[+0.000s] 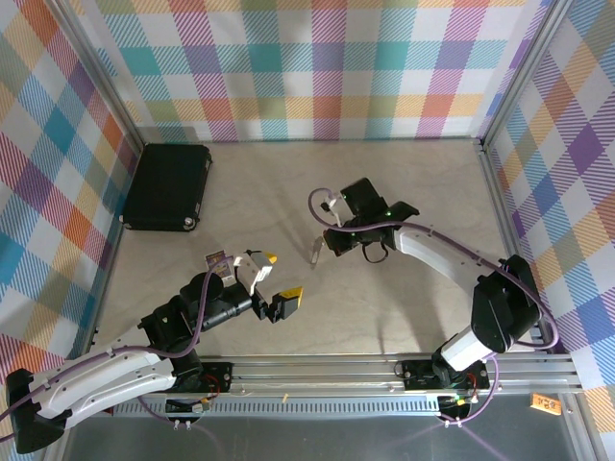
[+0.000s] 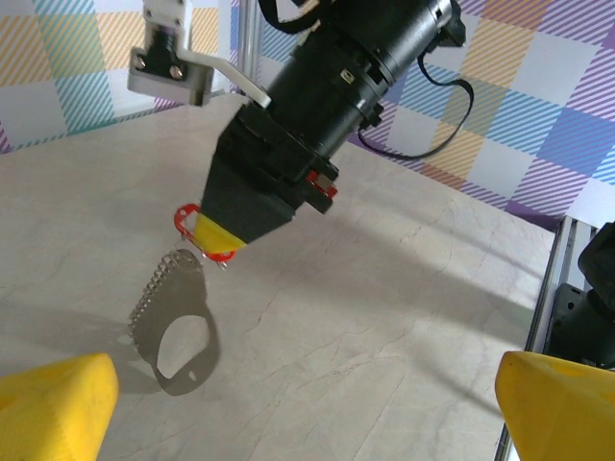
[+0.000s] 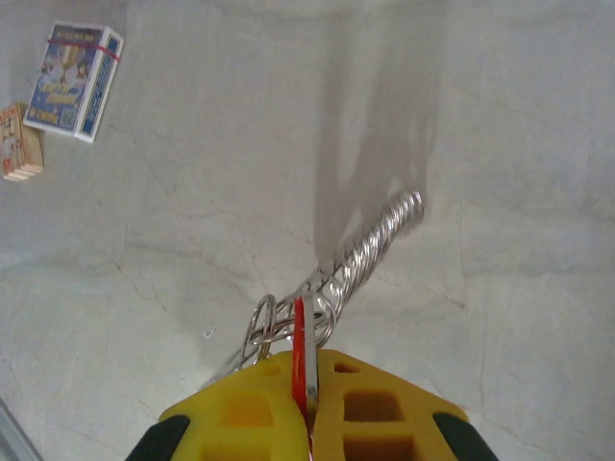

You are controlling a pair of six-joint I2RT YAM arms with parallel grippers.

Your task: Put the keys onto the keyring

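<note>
- Right gripper [image 1: 325, 245]: at mid-table, reaching from the near right edge. Its yellow pads [image 3: 250, 413] are pressed together on the red key [image 3: 299, 331], whose head stands edge-on between them.
- Red key, seen from the left wrist [image 2: 184, 216]: a thin red outline around the tip of the right gripper [image 2: 219, 233]. The blade cannot be made out.
- Keyring [image 2: 159, 317]: a silver-grey oval loop with a toothed fan along one edge. It hangs tilted just under the right gripper's tip and casts a shadow on the table [image 2: 384, 317]. Whether its lower end touches the surface cannot be told.
- Keyring, seen from the right wrist [image 3: 380, 240]: a bright ridged length running away from the pads, with small silver rings crowded round the red key (whether the key is threaded on cannot be told).
- Keyring, seen from the top [image 1: 315, 252]: a pale sliver at mid-table.
- Left gripper [image 1: 281, 279]: near and left of the keyring, well apart from it. Its yellow fingers [image 2: 53, 408] are spread wide with nothing between them.
- Black case [image 1: 168, 185]: lies flat at the far left of the table.
- Blue printed box [image 3: 75, 67] and tan box [image 3: 19, 142]: both small, lying just beside each other.
</note>
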